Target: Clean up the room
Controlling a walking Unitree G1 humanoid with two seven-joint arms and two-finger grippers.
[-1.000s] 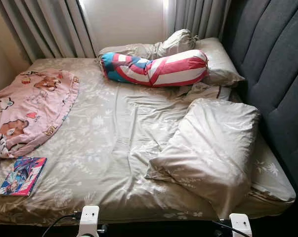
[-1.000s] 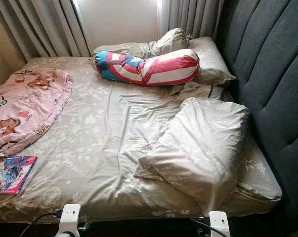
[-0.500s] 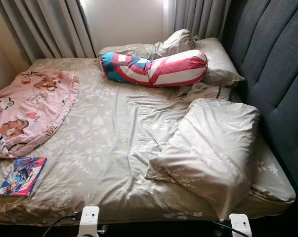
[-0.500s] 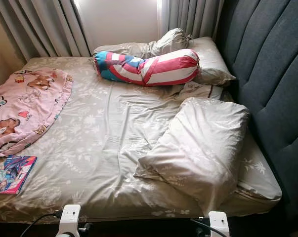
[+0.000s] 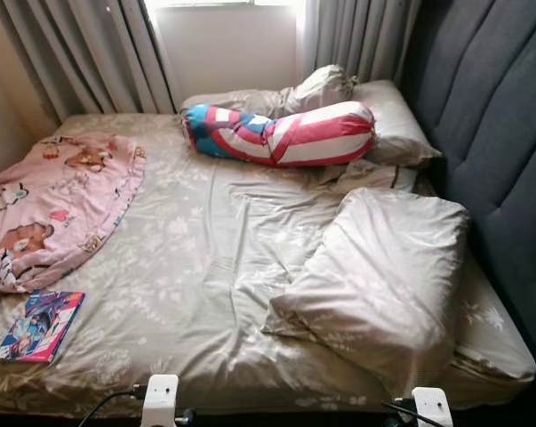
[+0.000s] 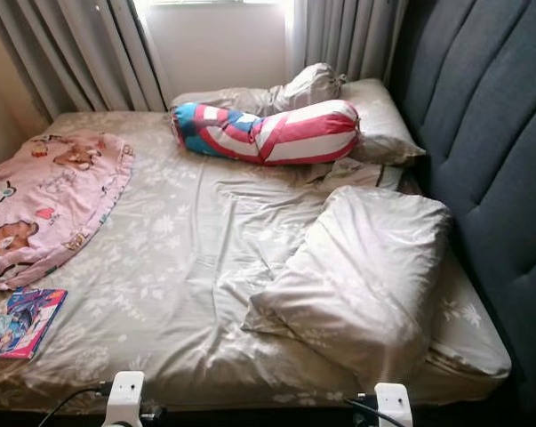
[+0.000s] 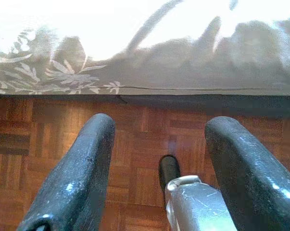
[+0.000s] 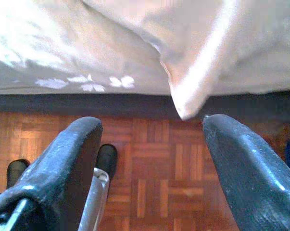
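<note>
Bed (image 5: 205, 258): lying rumpled before the robot, its near edge running out of frame.
Blanket (image 5: 50, 205): pink, spilling off the left side, partly cropped.
Book (image 5: 41, 325): sitting near-left.
Pillow (image 5: 383, 285): slumping near-right.
Bolster (image 5: 281, 133): lying far.
Left gripper (image 7: 157, 159): released, hanging over parquet.
Right gripper (image 8: 152, 159): fingers spread, empty.
Change: camera tilting, everything sitting slightly lower.

Grey curtains (image 5: 81, 53) hang either side of a bright window (image 5: 223, 44) behind the bed. A dark grey padded headboard (image 5: 499, 116) runs along the right side. Below the mattress edge lies brown parquet floor (image 7: 145, 144).
</note>
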